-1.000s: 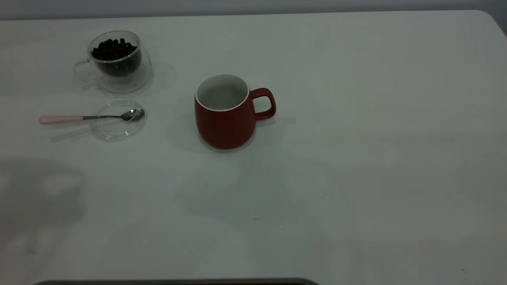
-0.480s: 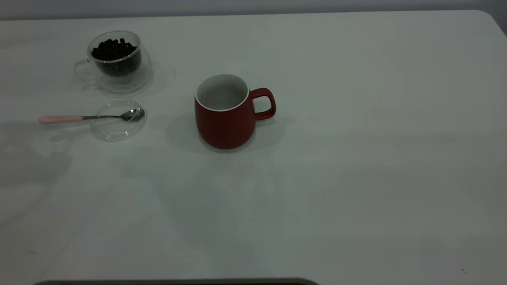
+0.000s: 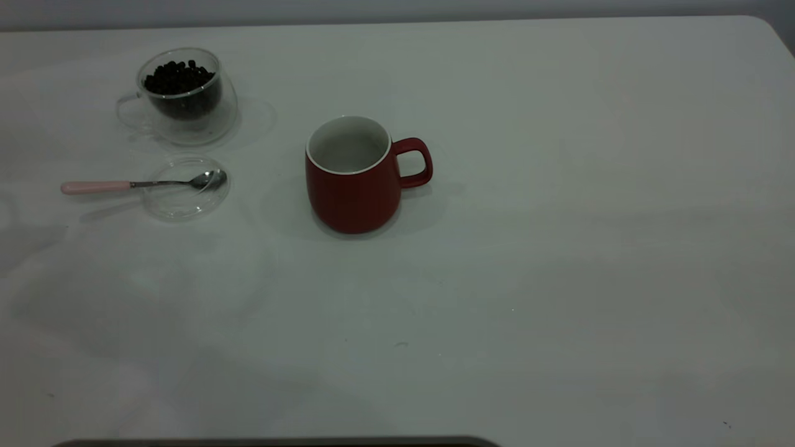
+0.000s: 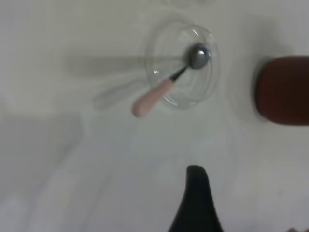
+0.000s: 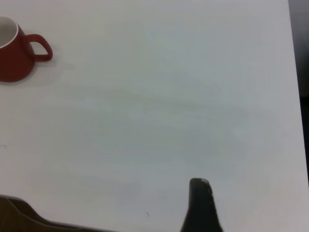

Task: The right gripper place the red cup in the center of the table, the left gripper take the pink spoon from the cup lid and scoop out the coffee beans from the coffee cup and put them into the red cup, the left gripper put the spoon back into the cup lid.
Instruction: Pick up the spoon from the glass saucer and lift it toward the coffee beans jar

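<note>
The red cup (image 3: 354,186) stands upright near the middle of the table (image 3: 559,248), handle toward the right, white inside and nothing in it. To its left the pink spoon (image 3: 99,186) lies with its bowl on the cup lid (image 3: 185,205) and its handle sticking out past the rim. Behind them is the coffee cup (image 3: 186,121), holding the coffee beans (image 3: 179,76). My left gripper (image 4: 246,200) hangs open above the bare table, short of the spoon (image 4: 149,99) and lid (image 4: 193,92). My right gripper (image 5: 219,198) is open far from the red cup (image 5: 12,53).
Neither arm shows in the exterior view. A dark strip (image 3: 279,442) runs along the near edge. The table's side edge (image 5: 292,96) lies close to my right gripper, and a rounded corner (image 3: 767,25) is at the far right.
The shadow on the left part of the table has shifted and spread. The cups, lid and spoon have not moved.
</note>
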You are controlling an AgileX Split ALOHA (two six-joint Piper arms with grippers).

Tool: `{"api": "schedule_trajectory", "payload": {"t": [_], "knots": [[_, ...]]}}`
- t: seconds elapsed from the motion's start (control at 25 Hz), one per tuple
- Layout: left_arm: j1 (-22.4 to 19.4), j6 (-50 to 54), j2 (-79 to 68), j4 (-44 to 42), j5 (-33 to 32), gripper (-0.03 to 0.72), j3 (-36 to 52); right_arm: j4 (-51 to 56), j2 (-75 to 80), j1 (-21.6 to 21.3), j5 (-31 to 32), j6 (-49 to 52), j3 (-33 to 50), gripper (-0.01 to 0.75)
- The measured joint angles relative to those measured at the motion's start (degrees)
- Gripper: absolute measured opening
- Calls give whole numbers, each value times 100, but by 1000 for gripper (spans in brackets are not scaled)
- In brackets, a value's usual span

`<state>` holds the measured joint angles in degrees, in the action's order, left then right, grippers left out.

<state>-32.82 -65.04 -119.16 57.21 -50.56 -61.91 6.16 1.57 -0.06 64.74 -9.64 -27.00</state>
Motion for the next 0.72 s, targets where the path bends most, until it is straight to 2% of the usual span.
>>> {"api": "schedule_trajectory", "payload": {"t": [0.08,0.4,0.72], "knots": [[-46,-264,-381,210,-1,656,-128,0,0,0,0,0,0,591],[-52,-276,-1523,252,-174,656,-889,0,0,0,0,0,0,591],[-52,-536,-2182,533,-347,656,-1113,0,0,0,0,0,0,591]]}}
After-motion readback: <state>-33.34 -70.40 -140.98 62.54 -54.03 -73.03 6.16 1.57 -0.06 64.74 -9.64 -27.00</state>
